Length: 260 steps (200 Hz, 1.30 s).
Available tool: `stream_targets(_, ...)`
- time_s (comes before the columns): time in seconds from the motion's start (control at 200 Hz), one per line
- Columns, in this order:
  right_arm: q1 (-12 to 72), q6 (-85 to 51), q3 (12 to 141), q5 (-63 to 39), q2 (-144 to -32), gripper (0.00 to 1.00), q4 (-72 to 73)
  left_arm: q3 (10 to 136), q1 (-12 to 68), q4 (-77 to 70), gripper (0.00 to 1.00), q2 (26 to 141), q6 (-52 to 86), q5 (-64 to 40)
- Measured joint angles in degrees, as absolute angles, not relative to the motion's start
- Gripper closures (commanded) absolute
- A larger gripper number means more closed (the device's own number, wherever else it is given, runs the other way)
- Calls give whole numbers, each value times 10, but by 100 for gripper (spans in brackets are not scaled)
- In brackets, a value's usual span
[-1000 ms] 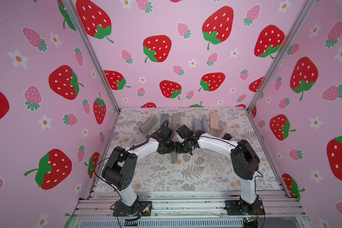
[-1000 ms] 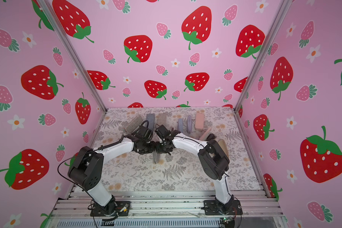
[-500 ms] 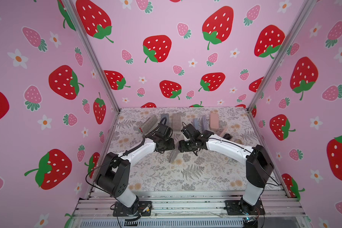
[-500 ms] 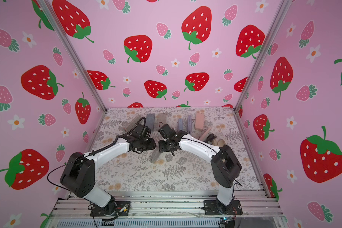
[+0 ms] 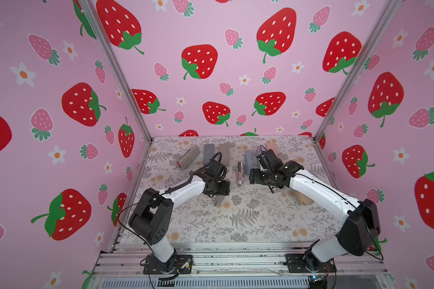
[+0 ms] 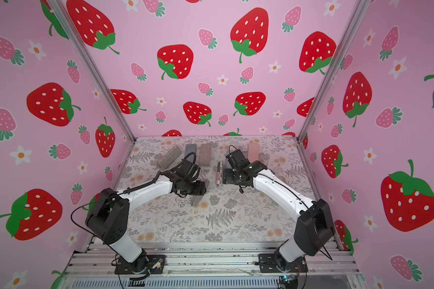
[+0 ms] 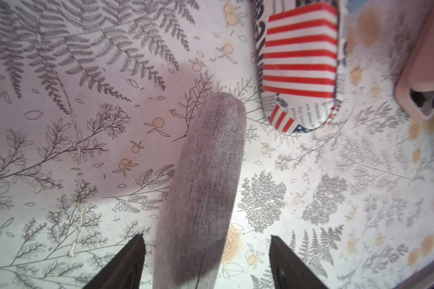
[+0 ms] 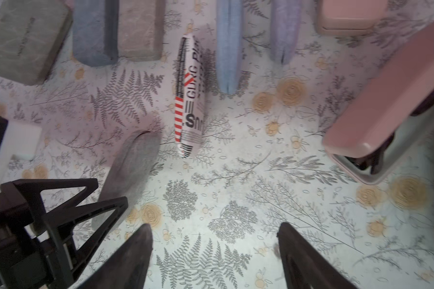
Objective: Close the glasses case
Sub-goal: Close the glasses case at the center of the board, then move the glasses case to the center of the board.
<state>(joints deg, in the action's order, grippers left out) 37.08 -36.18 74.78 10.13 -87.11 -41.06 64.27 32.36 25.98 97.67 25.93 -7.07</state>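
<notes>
The grey fabric glasses case [image 5: 219,199] [image 6: 197,199] lies shut on the flowered cloth, mid-table. My left gripper [image 5: 222,191] [image 6: 202,188] hovers over its middle. In the left wrist view the case [image 7: 201,187] runs between the spread fingers of that gripper [image 7: 207,237], with gaps on both sides. My right gripper [image 5: 251,178] [image 6: 224,177] hangs to the right of it, apart from the case [image 8: 133,170]. Its jaws [image 8: 214,226] stand open over bare cloth.
A flag-printed case [image 5: 239,174] [image 8: 189,100] lies between the two grippers. A row of closed cases [image 5: 208,152] lines the back. An open pink case [image 8: 386,100] sits right of the right gripper, and a tan case [image 5: 302,197] lies under the right arm.
Both grippers were shut together on the grey case a second ago. They have opened and drawn apart to either side, leaving the case lying on the cloth.
</notes>
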Motion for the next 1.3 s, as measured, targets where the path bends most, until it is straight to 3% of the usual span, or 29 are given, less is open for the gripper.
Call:
stream_targets(0.185,327,-357,741,98,-853,20,-419,658,323,263,57,1017,255,-70)
stream_targets(0.435,281,-353,740,95,-853,20,-430,692,324,269,72,1045,255,-70)
stream_targets(1.026,178,-343,740,79,-950,19,-427,822,302,310,73,1136,237,-60)
stream_targets(1.301,141,-343,749,57,-986,22,-413,894,296,316,64,1186,241,-67)
